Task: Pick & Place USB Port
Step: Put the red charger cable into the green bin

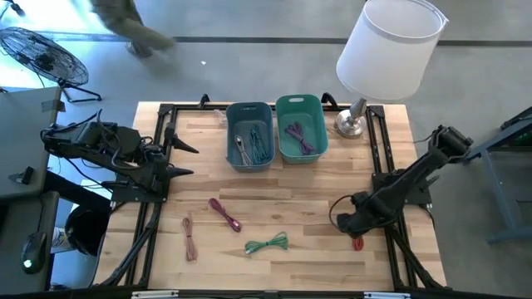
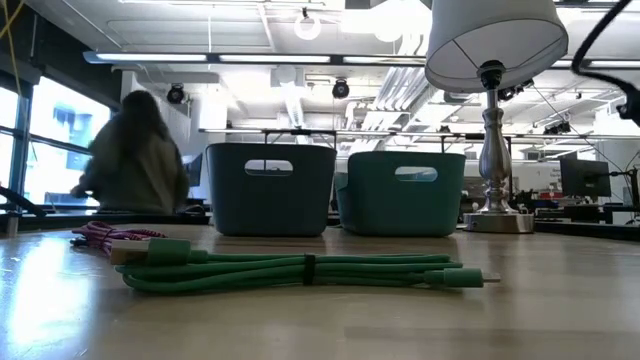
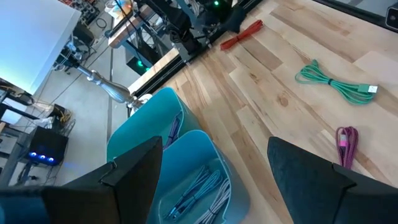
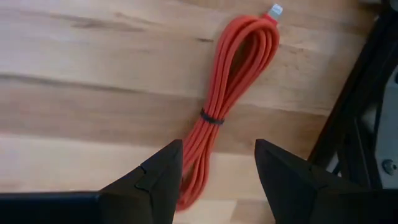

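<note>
Right gripper (image 4: pixel 214 180) hangs low, jaws parted astride the coiled red USB cable (image 4: pixel 230 93), lined up to pinch. Left gripper (image 3: pixel 214 180) waits wide at the bench edge.

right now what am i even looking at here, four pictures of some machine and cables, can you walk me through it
It is a two-armed robot at a wooden table, filmed by four cameras at once. One looks straight down, one sits at table height, and one rides on each wrist.

The left hand waits open at the table's left side, holding nothing. The right hand is open and low over a coiled red cable near the right edge, with the cable between its fingers but not yet gripped.

Loose on the wood lie a green cable, a magenta cable and a brown cable. At the back stand a blue bin and a teal bin, both with cables inside, beside a lamp.

A person shows in the room behind.
</note>
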{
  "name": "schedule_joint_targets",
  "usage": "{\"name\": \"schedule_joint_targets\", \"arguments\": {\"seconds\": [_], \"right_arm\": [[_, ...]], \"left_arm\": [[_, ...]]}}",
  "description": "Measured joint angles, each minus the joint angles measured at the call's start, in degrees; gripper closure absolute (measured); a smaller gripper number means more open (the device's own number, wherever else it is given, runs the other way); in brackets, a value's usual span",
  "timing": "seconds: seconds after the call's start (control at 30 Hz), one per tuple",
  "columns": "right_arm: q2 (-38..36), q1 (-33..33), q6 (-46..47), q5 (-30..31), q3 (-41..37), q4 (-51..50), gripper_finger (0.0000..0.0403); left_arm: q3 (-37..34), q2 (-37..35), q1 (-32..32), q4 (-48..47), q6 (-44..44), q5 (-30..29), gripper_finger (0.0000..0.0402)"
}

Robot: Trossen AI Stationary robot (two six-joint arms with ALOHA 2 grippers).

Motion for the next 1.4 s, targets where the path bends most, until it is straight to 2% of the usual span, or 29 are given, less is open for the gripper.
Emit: {"name": "schedule_joint_targets", "arguments": {"seconds": [0.47, 0.8, 0.93, 1.03, 1.13, 1.17, 1.4], "right_arm": [[9.5, -1.1, 0.9, -4.6, 0.0, 4.1, 0.0210], [15.8, -1.2, -4.7, -5.7, 0.5, 6.6, 0.0212], [15.9, -1.1, -8.3, -3.2, 0.5, 6.5, 0.0246], [15.9, -1.0, -10.3, -0.9, 0.5, 6.4, 0.0298], [15.9, -1.0, -13.0, 0.5, 0.6, 6.2, 0.0366], [15.9, -1.0, -14.1, 0.8, 0.6, 6.0, 0.0376], [15.9, -0.9, -16.9, 4.4, 0.6, 6.0, 0.0376]], "left_arm": [[-2.1, -0.1, 0.0, -1.3, -0.1, 0.0, 0.0118], [-4.2, 0.0, 0.0, -0.6, -0.1, 0.0, 0.0118], [-4.2, -0.1, 0.0, -0.4, -0.6, 0.0, 0.0118], [-4.2, -0.2, 0.0, -0.4, -0.7, 0.0, 0.0118], [-4.2, -0.2, 0.0, -0.4, -1.5, 0.6, 0.0118], [-4.2, -0.2, 0.0, -0.4, -1.8, 0.9, 0.0118], [-4.2, -0.2, 0.0, 0.2, -2.3, 1.1, 0.0118]]}}
